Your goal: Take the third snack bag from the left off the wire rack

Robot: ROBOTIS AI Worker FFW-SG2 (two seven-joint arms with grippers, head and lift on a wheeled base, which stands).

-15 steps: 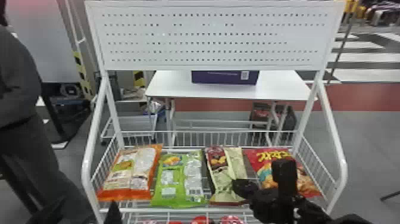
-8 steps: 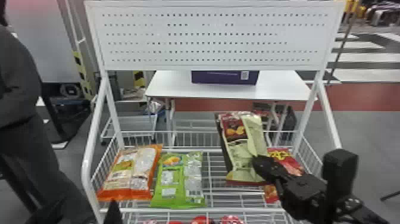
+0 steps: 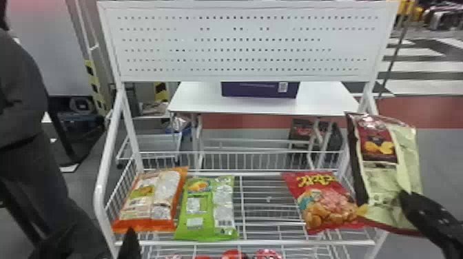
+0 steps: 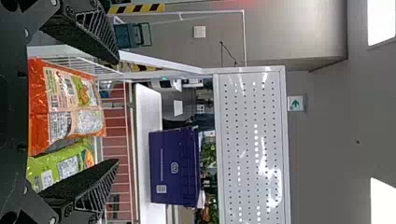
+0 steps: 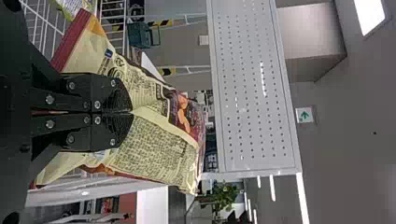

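I note the right end effector [image 5: 126, 119] clamped on the third snack bag [image 3: 382, 162], held clear of the wire rack [image 3: 106, 165]; removal looks complete. The left end effector [image 4: 109, 109] sits spread, empty.

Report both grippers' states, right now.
Left gripper: open, holding nothing.
Right gripper: closed on the pale green snack bag.
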